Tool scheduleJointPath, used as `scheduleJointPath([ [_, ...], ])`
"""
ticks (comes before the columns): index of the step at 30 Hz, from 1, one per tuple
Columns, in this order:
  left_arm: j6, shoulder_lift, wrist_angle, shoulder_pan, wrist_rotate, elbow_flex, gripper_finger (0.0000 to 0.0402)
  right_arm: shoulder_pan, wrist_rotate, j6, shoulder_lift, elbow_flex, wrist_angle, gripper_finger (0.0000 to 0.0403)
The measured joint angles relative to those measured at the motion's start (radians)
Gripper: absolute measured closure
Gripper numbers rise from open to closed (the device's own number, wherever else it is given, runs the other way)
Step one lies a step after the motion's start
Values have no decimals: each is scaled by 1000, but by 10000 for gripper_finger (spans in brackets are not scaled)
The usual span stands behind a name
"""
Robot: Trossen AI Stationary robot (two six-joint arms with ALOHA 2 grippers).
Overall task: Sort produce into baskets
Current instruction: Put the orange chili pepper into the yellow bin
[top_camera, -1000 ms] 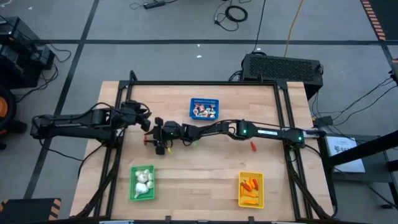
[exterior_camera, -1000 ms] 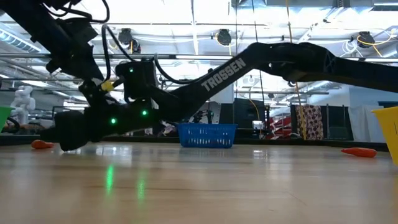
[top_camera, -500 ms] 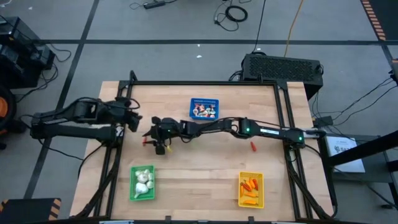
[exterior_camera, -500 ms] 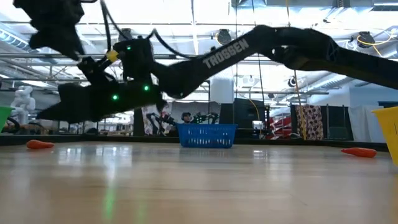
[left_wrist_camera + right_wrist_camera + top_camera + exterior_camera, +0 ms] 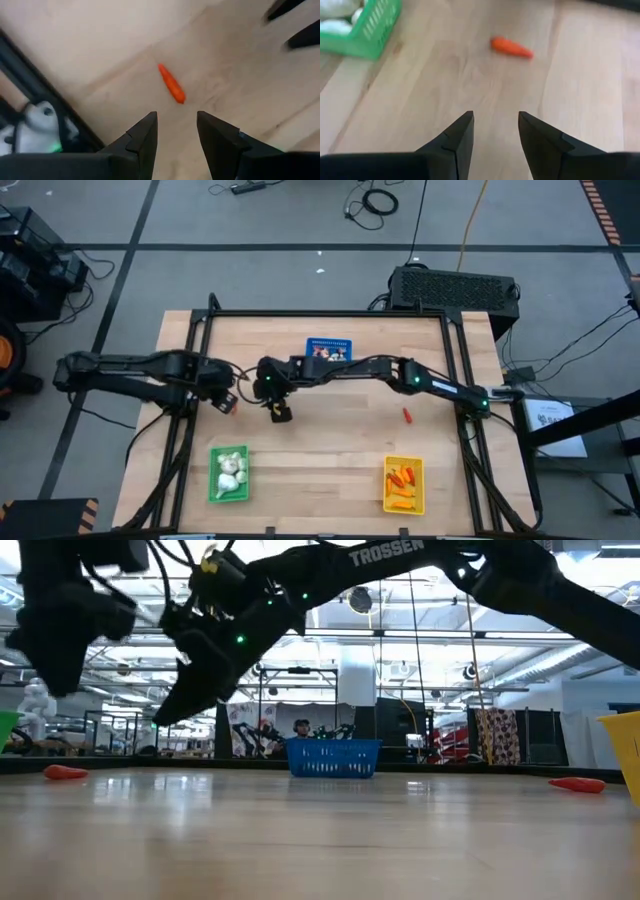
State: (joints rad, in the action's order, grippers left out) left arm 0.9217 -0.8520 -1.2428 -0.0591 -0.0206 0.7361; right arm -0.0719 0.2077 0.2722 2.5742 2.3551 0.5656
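Left gripper (image 5: 176, 131) hovering part-open and empty over small orange carrot-like stick (image 5: 171, 83), right gripper (image 5: 495, 131) hanging likewise just right.

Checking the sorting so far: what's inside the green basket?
The green basket holds white garlic-like bulbs, seen from above. Anything lying beneath the bulbs is covered, so I cannot tell if other pieces are underneath.
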Motion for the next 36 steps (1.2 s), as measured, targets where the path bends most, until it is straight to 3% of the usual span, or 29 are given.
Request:
scheduleJointPath([
  [4,30,-82,101,15,49,-80,256,0,1,-6,-30,0,77,257],
  [10,56,-159,198,23,-10,-125,256,7,1,-1,-23,1,112,257],
  [19,91,-212,389,42,5,-239,256,8,2,5,-23,0,131,257],
  [32,90,-251,469,42,23,-325,257,8,3,5,-22,0,128,257],
  [36,40,-248,464,42,21,-320,286,9,3,-4,-22,0,137,257],
])
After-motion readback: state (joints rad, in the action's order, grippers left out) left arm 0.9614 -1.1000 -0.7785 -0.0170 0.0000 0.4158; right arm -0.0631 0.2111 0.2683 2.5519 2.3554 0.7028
